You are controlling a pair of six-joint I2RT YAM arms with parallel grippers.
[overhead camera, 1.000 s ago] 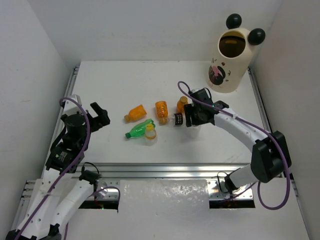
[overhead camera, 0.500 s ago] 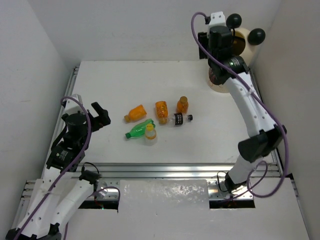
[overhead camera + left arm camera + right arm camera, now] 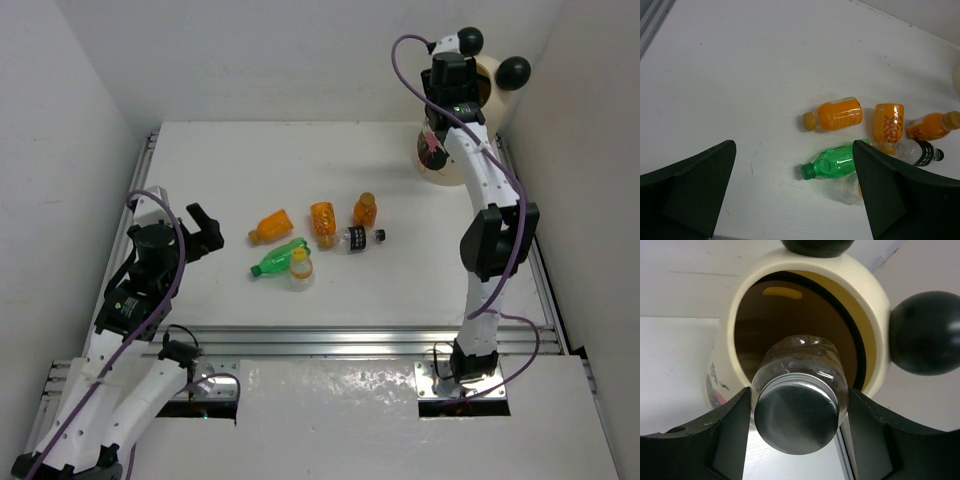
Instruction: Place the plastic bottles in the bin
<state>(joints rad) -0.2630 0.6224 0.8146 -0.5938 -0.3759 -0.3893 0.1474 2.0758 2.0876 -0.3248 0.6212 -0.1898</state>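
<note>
The cream-white bin with two black ball ears stands at the back right. My right gripper is raised at its round opening and is shut on the clear silver-capped bottle, whose body points into the bin. Mid-table lie three orange bottles, a clear black-labelled bottle, a green bottle and a yellow-capped bottle. My left gripper is open and empty, left of the group. In the left wrist view the green bottle lies ahead of the open gripper.
White walls close the table in on the left, back and right. A metal rail runs along the near edge and another along the right side beside the bin.
My right arm has lifted the silver-capped bottle from beside the group and swung up and back to the bin's opening. The left arm has hardly moved.
</note>
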